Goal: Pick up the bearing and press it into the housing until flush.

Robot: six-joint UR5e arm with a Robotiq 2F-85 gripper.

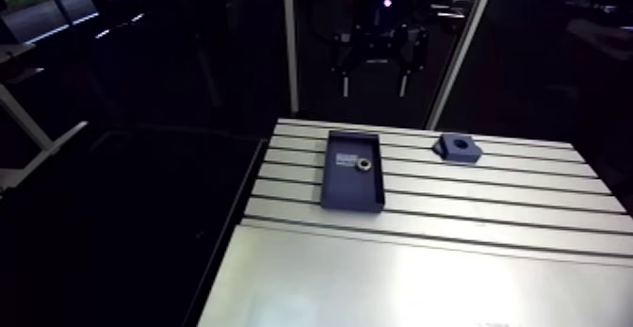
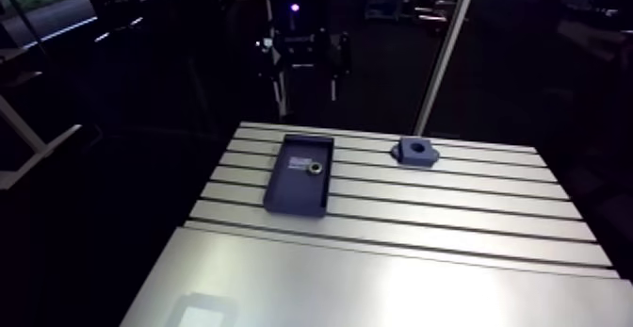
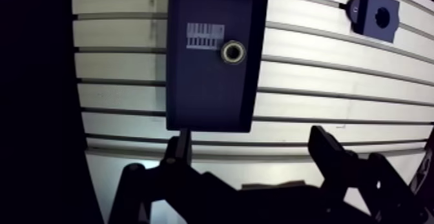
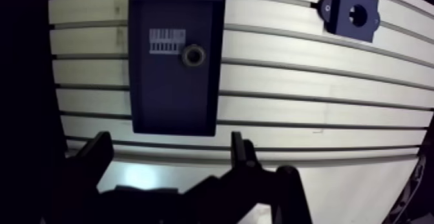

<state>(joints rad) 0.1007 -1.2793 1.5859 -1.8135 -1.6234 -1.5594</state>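
Note:
A small metal ring, the bearing (image 3: 233, 51), lies inside a dark rectangular tray (image 3: 194, 104) next to a barcode label (image 3: 205, 35). The dark blue housing (image 3: 376, 15), a block with a round hole, sits on the slotted table off to the far side of the tray. My gripper (image 3: 248, 142) hangs high above the table, open, with nothing between its fingers. The tray lies ahead of it. In the arm view the gripper (image 1: 374, 81) is up beyond the table's far edge, the bearing (image 1: 364, 165) in the tray, the housing (image 1: 458, 147) to its right.
The aluminium table (image 1: 490, 208) has long slots across its far part and a smooth plate (image 1: 405, 284) nearer the camera. Its left edge drops into darkness beside the tray. A white post (image 1: 460, 48) rises behind the table.

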